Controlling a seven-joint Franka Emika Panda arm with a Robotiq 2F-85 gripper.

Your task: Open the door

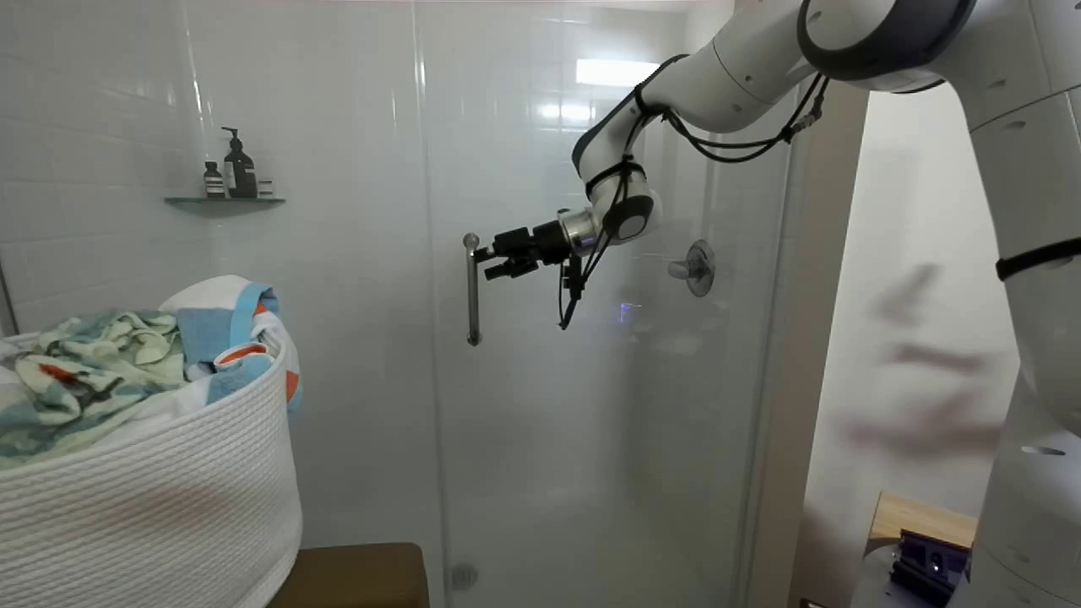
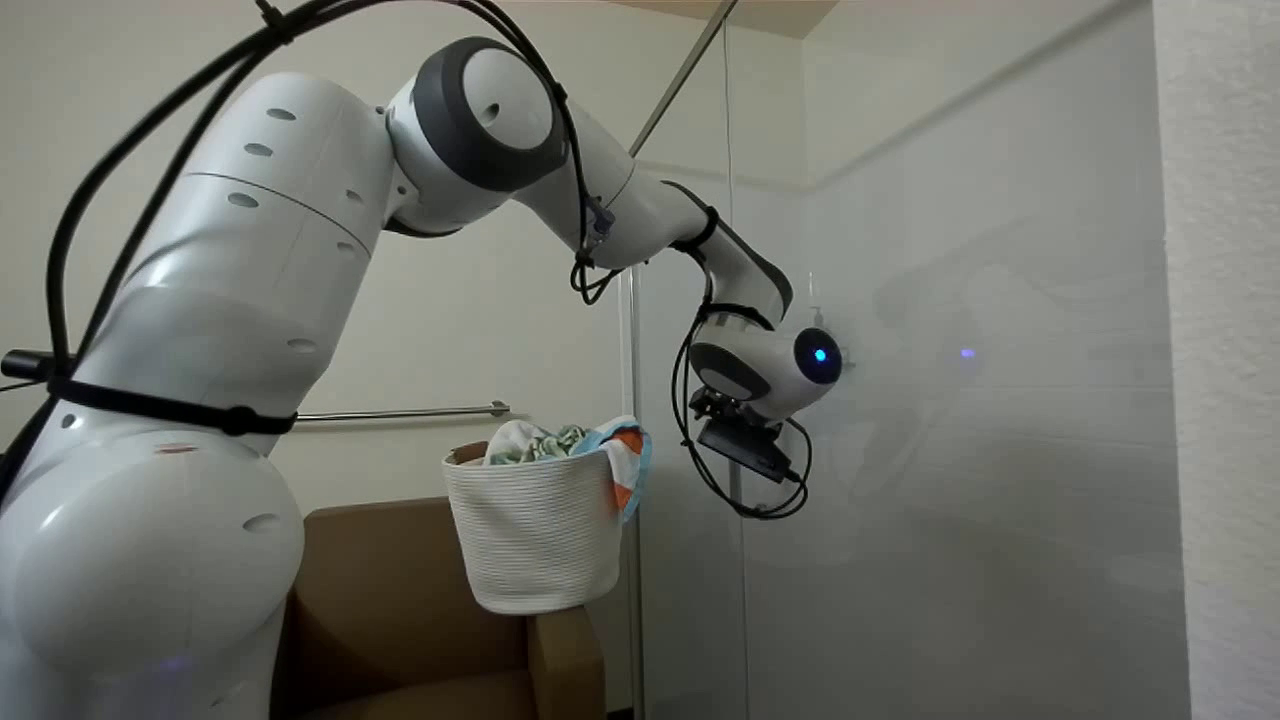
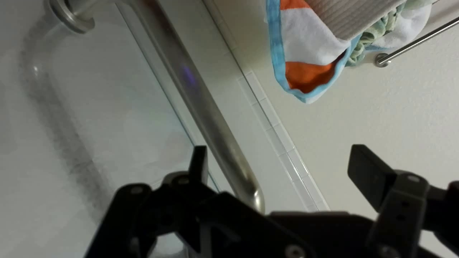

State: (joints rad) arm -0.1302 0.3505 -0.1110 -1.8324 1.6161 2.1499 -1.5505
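In an exterior view we see the clear glass door (image 1: pixel 540 447) standing across the middle, its vertical edge just left of the silver bar handle (image 1: pixel 473 300). Open room stretches leftward from the handle to the white woven basket (image 1: pixel 169 507) at the near left. It is heaped with a green patterned towel (image 1: pixel 110 363), while a blue-edged towel (image 1: pixel 207 333) with orange patches hangs over its right rim. Far back on the left, a corner shelf (image 1: pixel 224 201) carries a pump bottle (image 1: pixel 241 173), a smaller bottle (image 1: pixel 214 180) and a small container (image 1: pixel 266 189). Our arm (image 1: pixel 726 76) rises at the near right, bends high and slopes down leftward. The gripper (image 1: pixel 486 263) points left at the handle's upper part, its fingers (image 3: pixel 369 175) spread well apart; we cannot tell whether one touches the handle.
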